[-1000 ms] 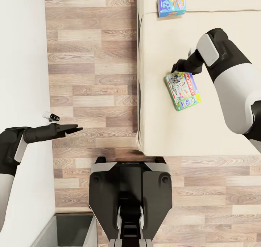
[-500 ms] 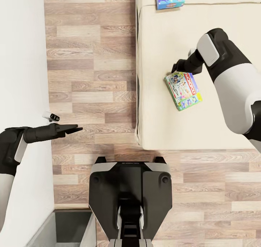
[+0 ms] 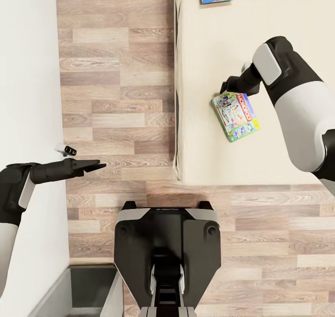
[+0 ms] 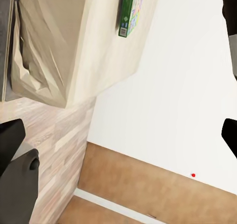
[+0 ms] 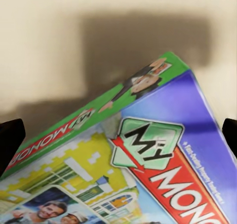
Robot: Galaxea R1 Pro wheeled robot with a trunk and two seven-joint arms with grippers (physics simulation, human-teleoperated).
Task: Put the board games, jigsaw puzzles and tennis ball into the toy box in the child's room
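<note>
Backed the base off a touch, right end effector (image 3: 224, 87) wide open on the Monopoly box (image 3: 235, 116), dragging it along the bed (image 3: 204, 51).

Bedroom in a home, looking like a child's room. A beige bed (image 3: 260, 135) is sitting on wood plank floor (image 3: 116, 84) beside a plain white wall (image 3: 28, 75), and printed board games (image 3: 235, 117) are lying on the mattress.
</note>
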